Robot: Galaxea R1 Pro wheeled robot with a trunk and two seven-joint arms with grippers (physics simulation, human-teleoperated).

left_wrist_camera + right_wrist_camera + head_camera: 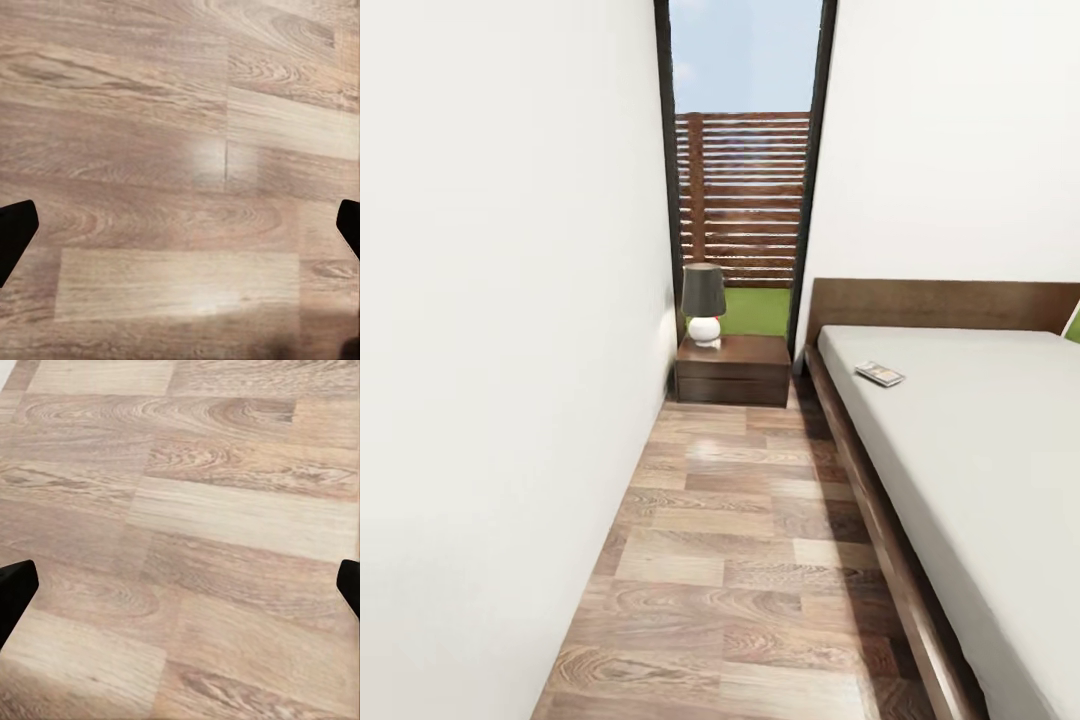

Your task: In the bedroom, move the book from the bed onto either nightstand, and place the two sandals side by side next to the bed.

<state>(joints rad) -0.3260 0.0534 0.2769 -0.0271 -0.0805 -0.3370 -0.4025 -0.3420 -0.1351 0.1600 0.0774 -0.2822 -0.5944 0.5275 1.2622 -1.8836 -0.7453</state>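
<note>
Brown wood planks run ahead of me in the head camera, a narrow strip of floor (740, 540) between a white wall (510, 300) on my left and the bed (980, 460) on my right, its dark frame edging a bare grey mattress. I can see the book (879, 374) lying flat on the mattress near the headboard (940, 305), close to the bed's left edge. At the far end of the aisle stands the nightstand (732, 370), tucked against the wall just beside the head of the bed, with a lamp (703, 303) on its top: dark shade, round white base. Behind it a tall dark-framed window (745, 170) shows sky, a slatted fence and a band of grass. From the left wrist camera I get what the head camera does not: the left gripper (180, 236), its two dark fingertips (15, 232) sitting at opposite edges of the picture, spread wide with nothing between them but floor planks and a pale glare patch. From the right wrist camera the right gripper (180, 596) reads the same way, fingertips (15, 592) far apart at either edge, holding nothing, over lighter planks. Both wrist pictures give me floor and none of the furniture, so the book's place on the bed and the nightstand's place by the wall I take from the head camera.
</note>
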